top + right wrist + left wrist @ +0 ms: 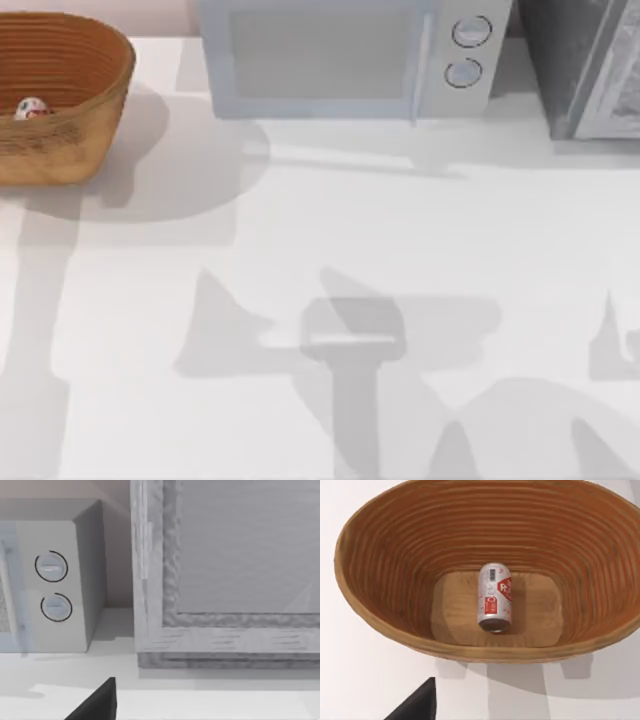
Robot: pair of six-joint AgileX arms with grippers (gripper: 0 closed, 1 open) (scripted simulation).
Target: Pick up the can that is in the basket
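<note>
Can lying in the basket, far left corner of the counter.

The can lies on its side on the flat floor of the basket, red-and-white label up, one round end showing. The basket sits on the white counter, left of the microwave. A dark tip of the left claw shows just outside the basket's rim, touching nothing; whether either claw is open, I cannot tell.

can: white and red label, one large white letter "R" on a red shape, other print too small to read | microwave: two round dials, no numbers readable | no other text on anything
</note>
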